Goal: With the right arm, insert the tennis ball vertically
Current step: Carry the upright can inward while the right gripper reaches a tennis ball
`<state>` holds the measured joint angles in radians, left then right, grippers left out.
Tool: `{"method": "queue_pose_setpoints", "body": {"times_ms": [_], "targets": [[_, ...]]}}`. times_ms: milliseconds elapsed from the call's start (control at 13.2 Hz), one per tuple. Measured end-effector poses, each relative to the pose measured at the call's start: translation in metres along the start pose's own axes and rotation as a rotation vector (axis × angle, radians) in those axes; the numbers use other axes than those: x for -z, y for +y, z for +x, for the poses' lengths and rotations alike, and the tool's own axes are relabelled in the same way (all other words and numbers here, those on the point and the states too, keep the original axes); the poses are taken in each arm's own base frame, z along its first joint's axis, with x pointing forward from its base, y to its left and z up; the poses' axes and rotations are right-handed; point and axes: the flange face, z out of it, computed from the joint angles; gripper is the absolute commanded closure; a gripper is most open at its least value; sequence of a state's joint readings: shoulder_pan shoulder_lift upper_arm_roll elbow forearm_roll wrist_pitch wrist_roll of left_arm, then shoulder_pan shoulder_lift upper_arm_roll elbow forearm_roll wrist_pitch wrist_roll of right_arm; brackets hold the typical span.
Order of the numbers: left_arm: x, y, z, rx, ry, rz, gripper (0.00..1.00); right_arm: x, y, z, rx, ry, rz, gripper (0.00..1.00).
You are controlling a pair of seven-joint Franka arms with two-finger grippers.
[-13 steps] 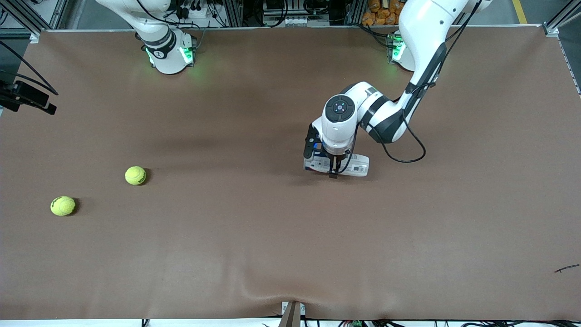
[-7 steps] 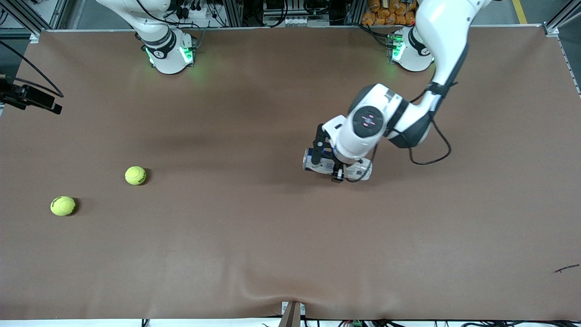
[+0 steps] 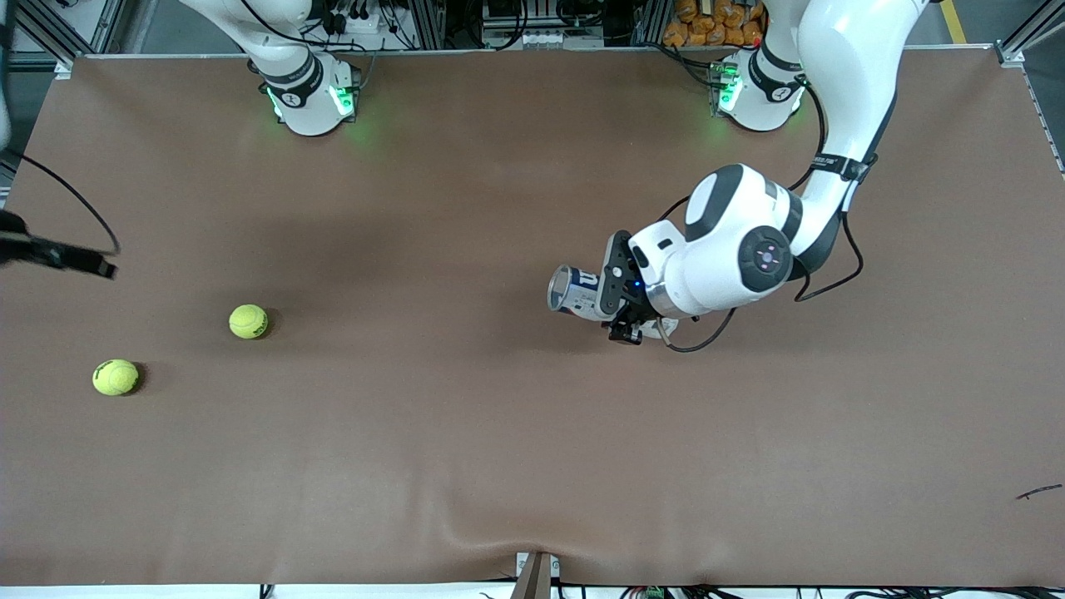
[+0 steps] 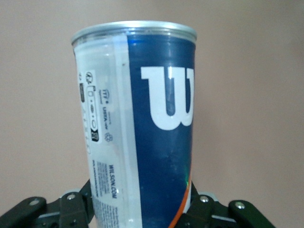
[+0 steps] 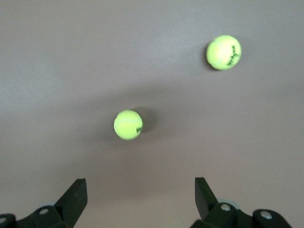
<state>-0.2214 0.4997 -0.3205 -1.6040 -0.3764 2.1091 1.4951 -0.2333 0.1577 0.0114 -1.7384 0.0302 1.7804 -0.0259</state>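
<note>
L gripper (image 3: 626,309) is clamped tight on the can (image 3: 576,293) and has tipped it up off the table since a sec ago, mouth at 9 o'clock. R gripper (image 5: 137,197) hangs wide open, empty, over both tennis balls (image 3: 248,321), nearer ball (image 3: 115,377) incl. Pick comes next, prob.

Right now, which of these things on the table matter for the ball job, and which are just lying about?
Part of the job:
- two tennis balls on the table, toward the right arm's end
- ball can, gripped by the left gripper
- right gripper, open above the balls

Just lying about:
- small dark scrap near the table's edge
</note>
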Motion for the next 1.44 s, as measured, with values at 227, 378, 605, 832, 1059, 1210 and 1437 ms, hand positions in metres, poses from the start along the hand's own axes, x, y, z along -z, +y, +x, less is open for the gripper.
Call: {"method": "queue_pose_setpoints", "body": {"times_ms": [227,378,605,832,1059,1210,1437], "targets": [[0.011,-0.005,-0.006,-0.016,0.14,0.015,0.32,-0.061,-0.002,0.002,0.003,-0.004,-0.001,0.0],[0.017,-0.009,-0.011,-0.018,0.226,0.032,0.32,-0.105,0.0,-0.009,-0.001,-0.026,-0.002,0.0],[0.011,-0.015,-0.019,-0.035,0.388,0.052,0.32,-0.152,0.001,-0.021,-0.032,0.019,-0.005,0.0],[-0.021,-0.02,-0.027,-0.058,0.562,0.076,0.32,-0.182,-0.012,-0.031,-0.154,0.048,-0.005,0.0],[-0.052,-0.024,-0.036,-0.08,0.698,0.123,0.32,-0.2,-0.018,-0.029,-0.253,0.045,-0.005,0.0],[-0.075,-0.025,-0.039,-0.092,0.802,0.182,0.32,-0.22,-0.021,-0.027,-0.285,0.037,-0.005,0.0],[-0.103,-0.021,-0.027,-0.059,0.898,0.211,0.32,-0.242,-0.058,-0.025,-0.329,0.044,-0.007,0.0]]}}
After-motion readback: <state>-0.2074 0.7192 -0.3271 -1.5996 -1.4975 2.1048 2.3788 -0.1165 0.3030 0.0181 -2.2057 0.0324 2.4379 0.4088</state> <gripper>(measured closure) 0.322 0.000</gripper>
